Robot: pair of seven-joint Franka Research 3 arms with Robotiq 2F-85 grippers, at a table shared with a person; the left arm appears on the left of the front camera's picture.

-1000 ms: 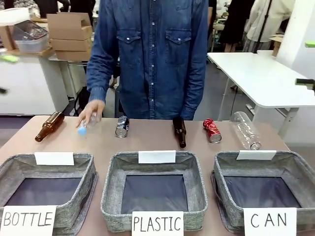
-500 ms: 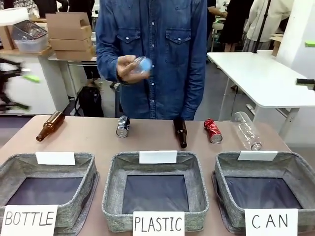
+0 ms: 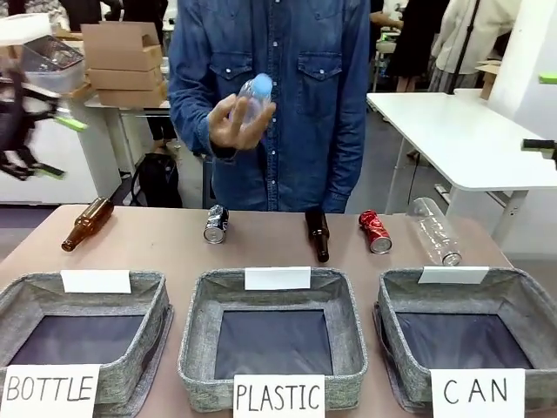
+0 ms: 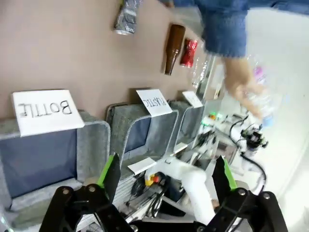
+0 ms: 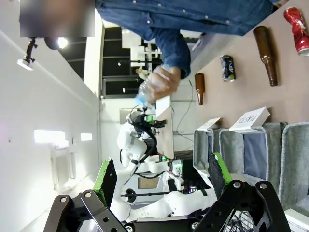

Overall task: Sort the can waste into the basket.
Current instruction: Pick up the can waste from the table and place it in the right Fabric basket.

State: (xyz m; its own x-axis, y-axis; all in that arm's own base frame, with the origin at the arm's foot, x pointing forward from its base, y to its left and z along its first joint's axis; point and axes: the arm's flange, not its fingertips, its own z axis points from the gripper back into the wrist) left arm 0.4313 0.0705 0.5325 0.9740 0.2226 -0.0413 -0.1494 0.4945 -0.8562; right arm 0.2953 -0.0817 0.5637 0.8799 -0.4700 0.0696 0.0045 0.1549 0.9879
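Tabletop (image 3: 174,252) red can (image 3: 375,232), dark can (image 3: 215,224), well apart from spread left claw (image 4: 166,169), spread right claw (image 5: 161,169)

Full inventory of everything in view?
CAN basket: 1, grey, near right
PLASTIC basket: 1, grey, near middle
BOTTLE basket: 1, grey, near left
red can: 1, red, behind CAN basket's left corner
dark can: 1, dark and silver, behind PLASTIC basket
left brown bottle: 1, brown, behind BOTTLE basket
middle brown bottle: 1, brown, between the cans
table clear bottle: 1, clear, lying far right
held clear bottle: 1, clear, blue cap, raised
person's hand: 1, gripping held clear bottle
left gripper: 1, black, green pads, open
right gripper: 1, same, open
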